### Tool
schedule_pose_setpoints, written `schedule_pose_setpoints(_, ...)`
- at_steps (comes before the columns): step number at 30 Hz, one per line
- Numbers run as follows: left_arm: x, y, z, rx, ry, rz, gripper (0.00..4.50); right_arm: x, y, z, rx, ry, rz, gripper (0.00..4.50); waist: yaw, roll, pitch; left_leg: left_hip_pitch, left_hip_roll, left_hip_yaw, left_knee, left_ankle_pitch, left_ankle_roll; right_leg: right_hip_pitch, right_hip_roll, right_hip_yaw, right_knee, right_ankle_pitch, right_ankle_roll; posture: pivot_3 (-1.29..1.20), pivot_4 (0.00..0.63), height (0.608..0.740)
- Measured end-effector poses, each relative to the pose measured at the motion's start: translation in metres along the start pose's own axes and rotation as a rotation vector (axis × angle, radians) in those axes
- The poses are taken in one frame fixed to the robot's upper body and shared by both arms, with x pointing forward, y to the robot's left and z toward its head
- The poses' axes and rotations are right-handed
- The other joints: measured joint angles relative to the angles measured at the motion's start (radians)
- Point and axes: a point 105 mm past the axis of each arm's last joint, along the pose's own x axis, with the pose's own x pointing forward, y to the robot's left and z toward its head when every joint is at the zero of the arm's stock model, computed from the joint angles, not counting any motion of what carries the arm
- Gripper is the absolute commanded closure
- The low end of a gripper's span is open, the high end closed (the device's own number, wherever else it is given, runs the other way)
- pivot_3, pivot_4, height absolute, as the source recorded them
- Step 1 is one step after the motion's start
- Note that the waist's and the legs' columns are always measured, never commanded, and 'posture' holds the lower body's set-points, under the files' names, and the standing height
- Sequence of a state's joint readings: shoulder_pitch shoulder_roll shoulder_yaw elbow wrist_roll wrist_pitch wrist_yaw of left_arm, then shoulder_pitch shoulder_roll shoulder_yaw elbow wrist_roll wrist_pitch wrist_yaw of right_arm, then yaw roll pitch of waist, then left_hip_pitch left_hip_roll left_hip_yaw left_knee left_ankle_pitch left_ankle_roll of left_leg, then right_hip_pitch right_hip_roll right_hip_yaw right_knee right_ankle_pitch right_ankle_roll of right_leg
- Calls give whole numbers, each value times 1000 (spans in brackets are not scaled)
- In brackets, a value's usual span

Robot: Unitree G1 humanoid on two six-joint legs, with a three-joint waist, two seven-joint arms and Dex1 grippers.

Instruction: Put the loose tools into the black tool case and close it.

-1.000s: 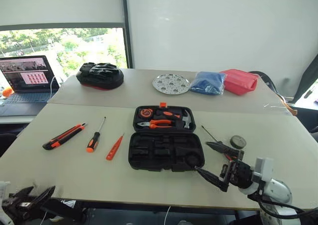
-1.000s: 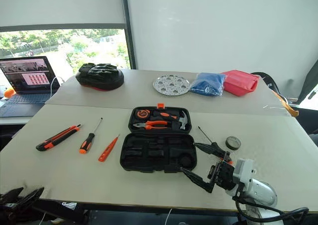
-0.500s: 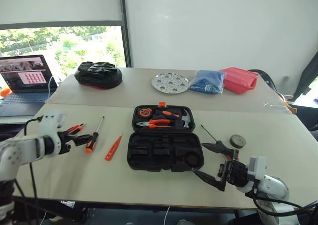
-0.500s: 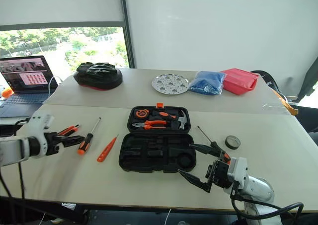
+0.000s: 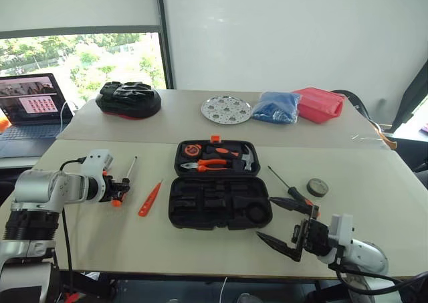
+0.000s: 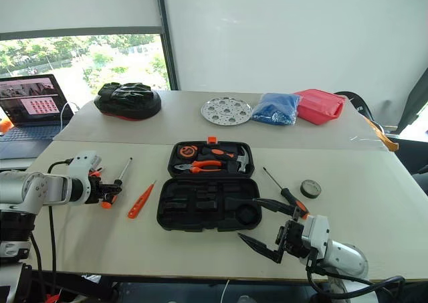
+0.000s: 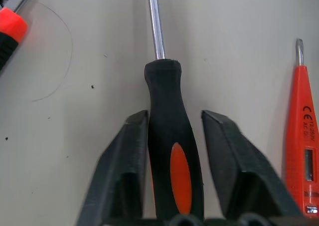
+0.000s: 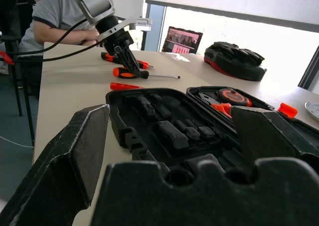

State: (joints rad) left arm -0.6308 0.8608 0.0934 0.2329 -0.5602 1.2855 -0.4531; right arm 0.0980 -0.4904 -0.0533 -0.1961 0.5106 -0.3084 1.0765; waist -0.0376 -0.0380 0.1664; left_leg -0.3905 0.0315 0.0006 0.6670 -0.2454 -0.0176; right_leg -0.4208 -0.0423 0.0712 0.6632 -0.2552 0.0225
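Note:
The black tool case (image 5: 219,201) lies open at mid-table, its lid half (image 5: 215,159) holding pliers, a hammer and a tape measure. To its left lies a screwdriver (image 7: 169,151), flat on the table. My left gripper (image 7: 175,116) is open and straddles its handle: one finger touches it, the other stands a narrow gap off. The orange tester pen (image 5: 150,198) lies between that screwdriver and the case. The utility knife (image 7: 7,29) lies on the screwdriver's other side. A second screwdriver (image 5: 289,188) and the dark roll (image 5: 317,186) lie right of the case. My right gripper (image 5: 264,217) hovers open and empty at the case's near right corner.
On the far table stand a black lumpy bag (image 5: 128,100), a perforated metal disc (image 5: 226,109), a blue bag (image 5: 278,107) and a red pouch (image 5: 321,105). A laptop (image 5: 30,109) sits at the far left. A person (image 8: 55,16) sits beyond the table's left end.
My left arm rose from below the near table edge, reached forward to the left screwdriver, and its fingers narrowed around the handle. The right arm stayed put.

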Motion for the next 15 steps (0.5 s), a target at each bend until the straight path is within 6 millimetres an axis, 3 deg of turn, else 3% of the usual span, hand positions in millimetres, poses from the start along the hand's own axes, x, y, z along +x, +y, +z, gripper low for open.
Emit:
schedule_pose_setpoints(3, -11, 7, 8, -2, -39, -10, 3734, -4, 2, 1, -4, 14, -5, 0, -2, 0, 0, 0, 0, 0, 0, 0, 0, 0, 0, 0, 0, 0, 0, 0, 150, 740)
schedule_pose_setpoints(6, -28, -3, 37, 103, -217, -125, 3734, -15, 1, 3, -19, 49, -25, 0, 4, 0, 0, -1, 0, 0, 0, 0, 0, 0, 0, 0, 0, 0, 0, 0, 150, 740)
schedule_pose_setpoints(8, -42, -32, 59, 302, -373, -289, 3734, -21, -1, 6, -36, 67, -44, 0, 16, 0, 0, -1, 0, 0, 1, 0, 0, 1, -1, 0, -1, 0, 0, 0, 150, 740)
schedule_pose_setpoints(10, -52, -67, 67, 487, -472, -474, 3734, -25, -3, 10, -53, 74, -65, 0, 26, 0, 0, -1, -1, 1, 2, 0, -1, 2, -1, 0, -2, 0, 0, 0, 150, 740)
schedule_pose_setpoints(11, -51, -89, 67, 589, -482, -582, 3734, -28, -4, 10, -55, 82, -81, 0, 30, 0, 0, 0, -1, 1, 2, 0, 0, 3, -1, -1, -1, 0, 0, 0, 150, 740)
schedule_pose_setpoints(15, -27, -137, 54, 892, -396, -755, 3734, -33, -5, 11, -60, 96, -109, 0, 35, 0, 0, -1, -1, 0, 6, 0, 0, 3, 1, -1, 0, 0, 1, 0, 150, 740)
